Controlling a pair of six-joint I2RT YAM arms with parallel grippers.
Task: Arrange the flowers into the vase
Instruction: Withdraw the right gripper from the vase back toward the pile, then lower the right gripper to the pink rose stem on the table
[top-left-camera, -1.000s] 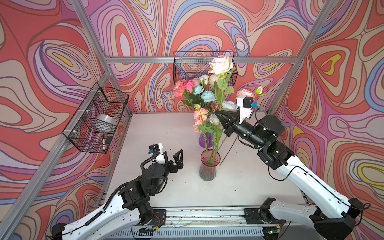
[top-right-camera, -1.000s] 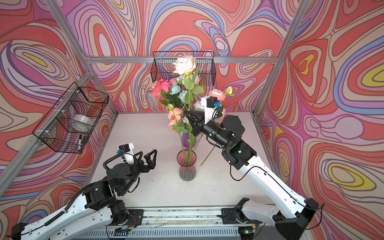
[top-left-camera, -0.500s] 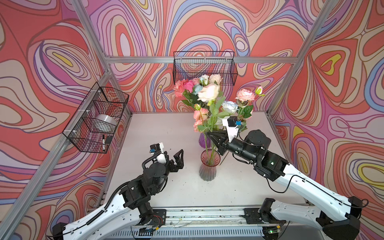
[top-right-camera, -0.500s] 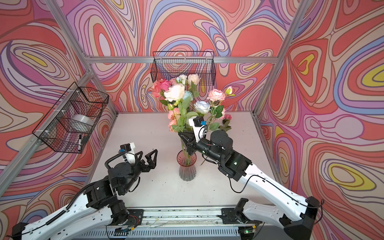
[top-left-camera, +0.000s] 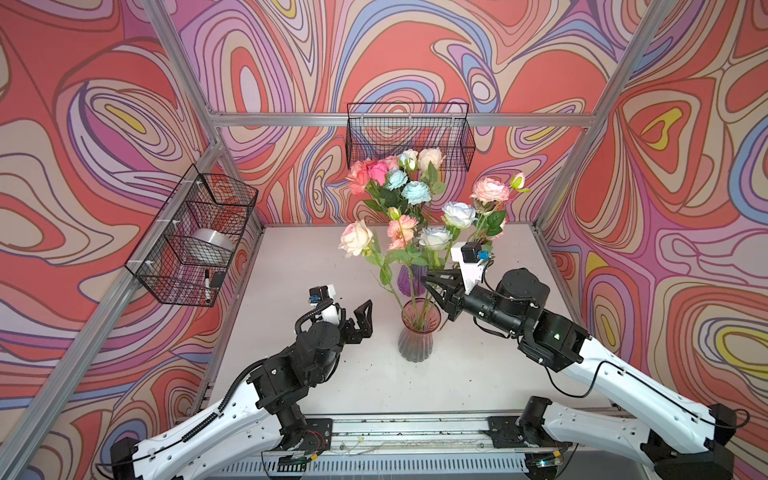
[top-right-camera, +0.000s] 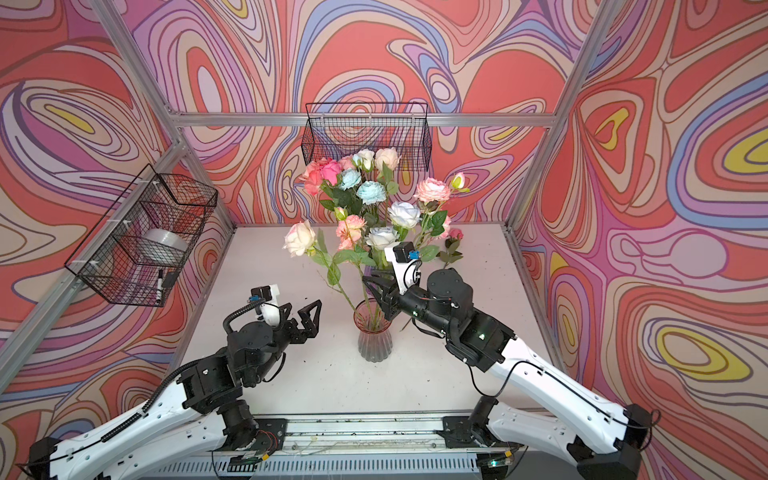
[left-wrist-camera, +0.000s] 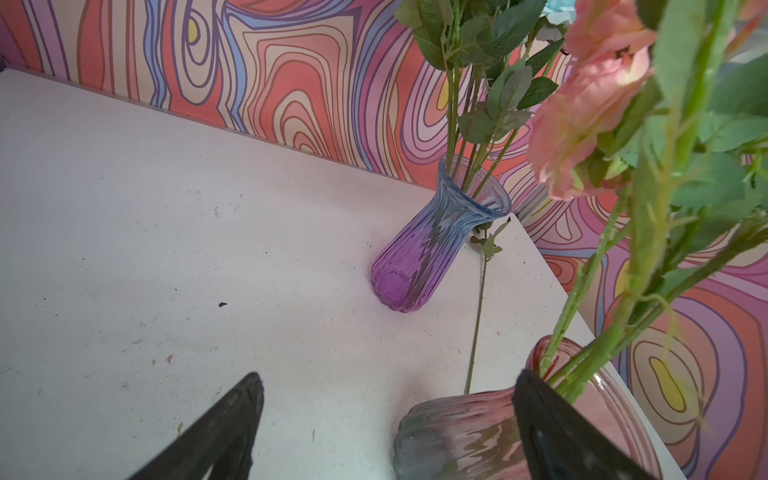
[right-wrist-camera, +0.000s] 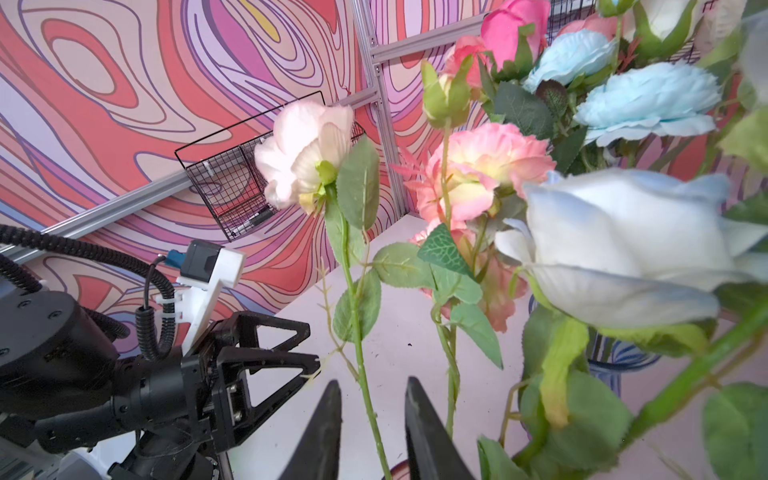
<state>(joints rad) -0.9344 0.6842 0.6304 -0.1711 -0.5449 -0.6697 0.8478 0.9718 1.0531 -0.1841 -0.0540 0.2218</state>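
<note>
Right claw (right-wrist-camera: 372, 381) stands slightly parted around one cream rose (right-wrist-camera: 305, 153) stem, not pinching; left claw (left-wrist-camera: 388, 376) gapes wide, empty. Flowers (top-left-camera: 415, 191) stand in one pink vase (top-left-camera: 415, 340) and one purple vase (left-wrist-camera: 419, 257); one loose stem (left-wrist-camera: 478, 316) lies on the table (top-left-camera: 311, 257).

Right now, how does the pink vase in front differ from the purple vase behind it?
Colour: the pink vase goes from red-pink at the rim to grey at the base, while the purple vase goes from blue at the rim to purple at the base.
Place: the pink vase stands in front; the purple vase stands behind it, largely hidden in both top views.
Both are ribbed glass with a flared rim and hold rose stems.
</note>
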